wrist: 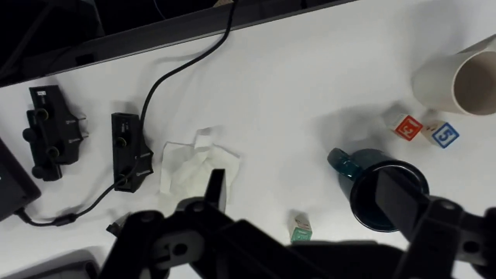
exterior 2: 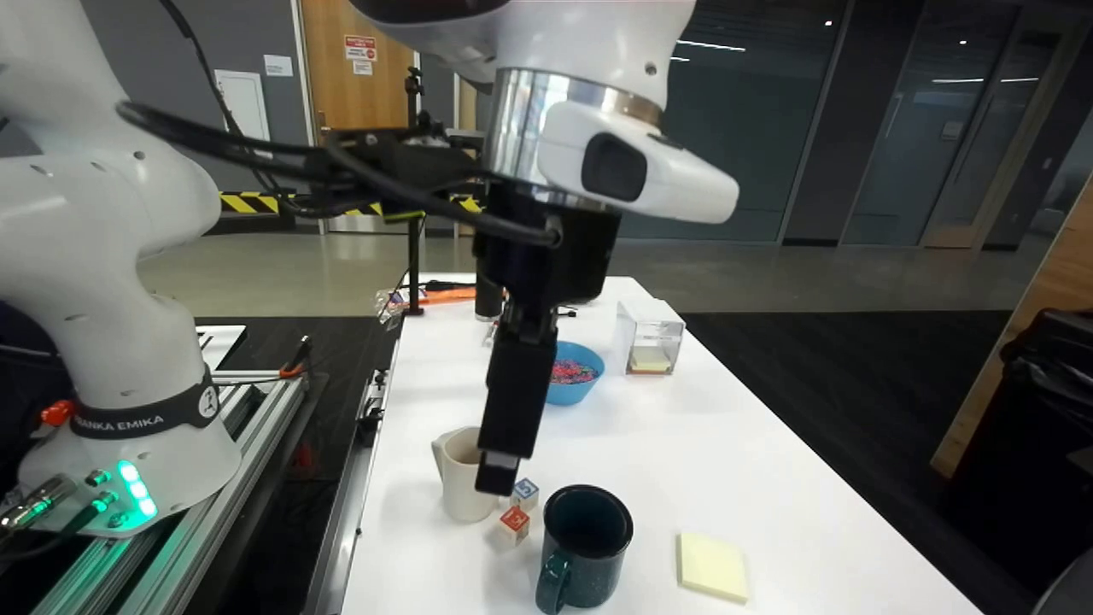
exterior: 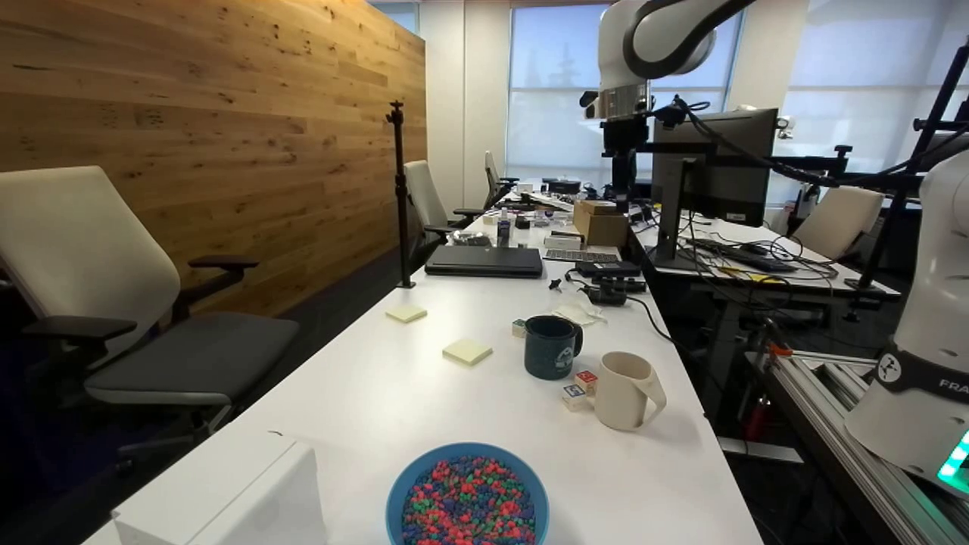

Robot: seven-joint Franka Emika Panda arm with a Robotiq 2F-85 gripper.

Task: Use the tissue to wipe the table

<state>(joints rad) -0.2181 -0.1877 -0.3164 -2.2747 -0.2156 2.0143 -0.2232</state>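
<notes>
At the left edge of the wrist view sits the corner of a black box (wrist: 13,182), and next along, a black block with metal prongs (wrist: 58,128); then a second pronged block (wrist: 127,155), with a black cable (wrist: 182,68) running past it and over the edge of the white table (wrist: 279,97). Now the tissue (wrist: 193,166), thin, white and crumpled, lying loosely spread on the table just right of that second block! One black fingertip (wrist: 215,188) overlaps its lower right part from this angle, and the other is away across a wide gap, covering part of the dark green mug (wrist: 364,193). So the gripper (wrist: 304,188) has its fingers spread well apart, nothing held between them, and in both exterior views it hangs in the air, fingers pointing down. Framed in that gap, down on the table, a small block with a green face (wrist: 301,232). Then the mug itself, handle toward the upper left. On to a red-faced block (wrist: 409,128), a block with a blue 5 (wrist: 445,135) just beside it, and at the right edge a cream mug (wrist: 438,86), near those two blocks and partly cut off.
</notes>
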